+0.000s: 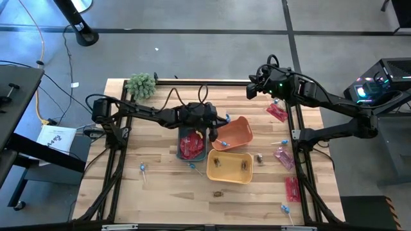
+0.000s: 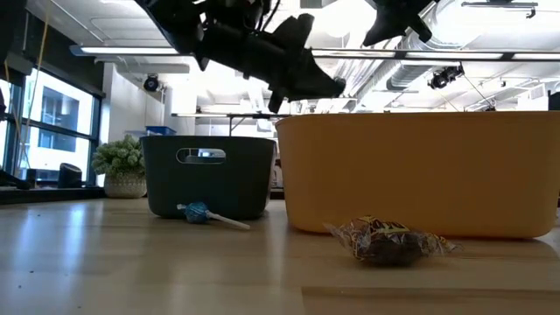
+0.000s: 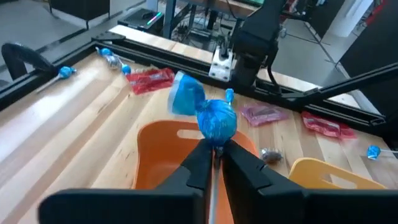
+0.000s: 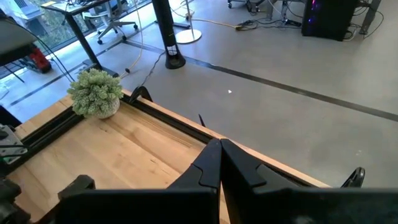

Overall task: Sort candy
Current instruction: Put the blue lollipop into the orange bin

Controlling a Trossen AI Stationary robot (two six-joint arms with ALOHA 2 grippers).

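no readable writing is found on the wrappers or bins. a blue lollipop is held by its white stick between the clenched fingers of the left tool, its head standing just above the fingertips. in the left wrist view the lollipop and tool are seen over the orange bin, and in the high view the left tool is placed at that bin's edge, beside the dark grey-blue bin in which red packets are piled. a yellow bin is set just in front of the orange one, with small brown pieces inside. more candy is scattered on the counter: a brown piece lies before the yellow bin, a lollipop lies against the dark bin, and pink-red packets and lollipops are spread along the right side. the right tool is held with its fingers pressed together on nothing, above the far right edge of the counter, well apart from the bins. a green plant stands at the far left corner.
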